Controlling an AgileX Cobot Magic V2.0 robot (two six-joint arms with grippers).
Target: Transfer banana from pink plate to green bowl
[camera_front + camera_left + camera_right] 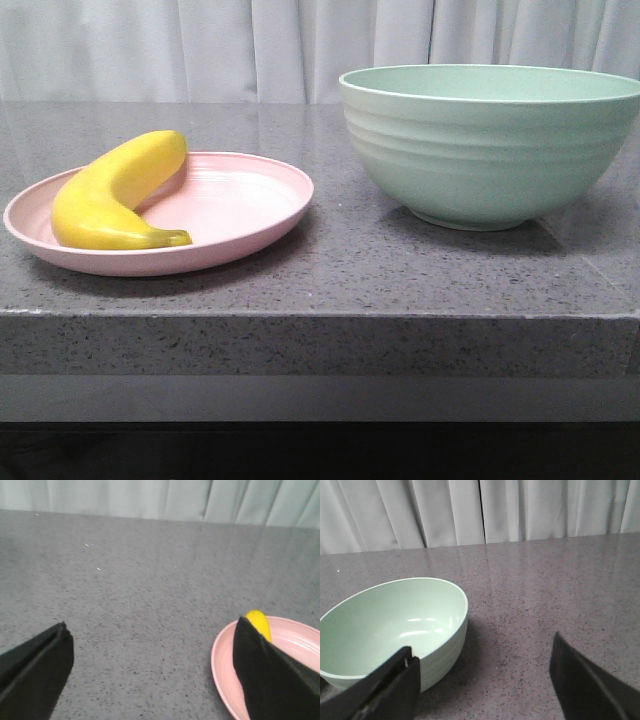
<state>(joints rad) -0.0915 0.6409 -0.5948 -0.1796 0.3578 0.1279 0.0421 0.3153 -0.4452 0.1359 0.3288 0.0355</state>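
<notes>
The yellow banana [115, 190] lies curved on the pink plate [250, 205] at the left of the table in the front view. The green bowl [490, 145] stands empty at the right. Neither gripper shows in the front view. In the left wrist view my left gripper [150, 645] is open and empty over bare table, with the pink plate [222, 665] beside one finger and the banana's tip [259, 622] showing behind that finger. In the right wrist view my right gripper [482, 667] is open and empty, with the green bowl [385, 625] beside one finger.
The grey speckled table [350, 270] has its front edge near the camera. A white curtain [300, 45] hangs behind the table. Bare table lies between the plate and the bowl.
</notes>
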